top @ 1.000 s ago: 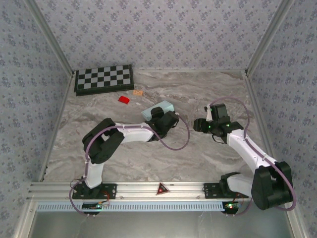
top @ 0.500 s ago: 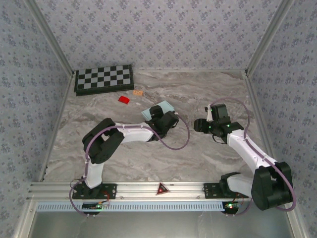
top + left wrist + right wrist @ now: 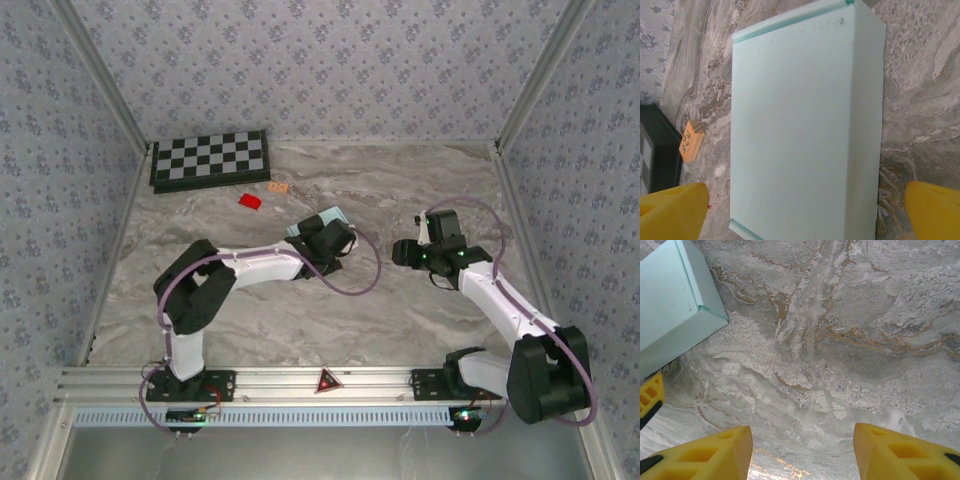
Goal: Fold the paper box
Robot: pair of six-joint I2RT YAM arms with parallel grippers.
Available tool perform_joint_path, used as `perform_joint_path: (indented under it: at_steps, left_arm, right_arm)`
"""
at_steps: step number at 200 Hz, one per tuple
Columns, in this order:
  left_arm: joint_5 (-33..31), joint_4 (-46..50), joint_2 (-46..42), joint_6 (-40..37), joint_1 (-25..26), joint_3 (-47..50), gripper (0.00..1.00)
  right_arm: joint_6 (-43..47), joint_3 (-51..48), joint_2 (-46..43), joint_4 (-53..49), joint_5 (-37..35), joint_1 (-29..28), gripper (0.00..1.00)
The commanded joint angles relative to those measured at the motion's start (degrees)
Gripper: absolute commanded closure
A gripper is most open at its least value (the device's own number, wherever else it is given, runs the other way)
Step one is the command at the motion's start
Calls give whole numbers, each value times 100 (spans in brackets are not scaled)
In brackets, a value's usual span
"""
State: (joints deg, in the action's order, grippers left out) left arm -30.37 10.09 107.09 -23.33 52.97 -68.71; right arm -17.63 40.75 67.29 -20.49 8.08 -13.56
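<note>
The paper box (image 3: pixel 800 130) is a shut, pale cyan rectangular box lying flat on the marble table; a corner of it (image 3: pixel 331 215) peeks out beyond my left gripper (image 3: pixel 318 230). That left gripper (image 3: pixel 807 212) hangs over the near end of the box, open wide. Its yellow fingers (image 3: pixel 675 210) stand on either side of the box, apart from it. My right gripper (image 3: pixel 404 252) is to the right of the box, open over bare marble (image 3: pixel 802 455). The box's corner (image 3: pixel 670 305) sits at the upper left of the right wrist view.
A black-and-white checkerboard (image 3: pixel 210 158) lies at the back left. A small red block (image 3: pixel 250 201) and a small orange tile (image 3: pixel 278 187) sit in front of it, left of the box. Patterned walls with metal rails (image 3: pixel 112 255) enclose the table.
The left gripper's jaws have spread wide. The left arm's elbow has shifted left. The right arm has not moved.
</note>
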Motion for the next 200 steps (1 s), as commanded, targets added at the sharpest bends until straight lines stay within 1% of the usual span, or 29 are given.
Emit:
perform_joint_path:
  at_steps: [1, 23, 47, 63, 91, 129, 163, 200]
  left_arm:
    - [471, 444, -466, 612, -139, -187, 0]
    - [693, 564, -821, 1131, -350, -90, 0]
    - [860, 633, -1263, 1753, -709, 142, 0]
    - [1078, 646, -1582, 2111, -1046, 364, 1]
    - [1315, 623, -2139, 2625, -1670, 775, 0]
    - [1313, 697, -2712, 3041, -2401, 1217, 0]
    - [1171, 599, -3143, 3370, -3016, 1640, 0]
    - [1109, 435, -3361, 3401, -3731, 1977, 0]
  right_arm:
    - [-148, 6, 109, 16, -168, 39, 43]
    - [-231, 50, 209, -18, -448, 38, 43]
    - [-328, 87, 265, -40, -809, 47, 43]
    - [-508, 116, 300, -92, -1038, 71, 43]
    - [-554, 152, 369, -21, -1577, 201, 43]
    - [-389, 274, 589, 69, -1864, 470, 43]
    - [-230, 392, 826, 153, -2135, 713, 43]
    - [166, 303, 992, 737, -2205, 930, 43]
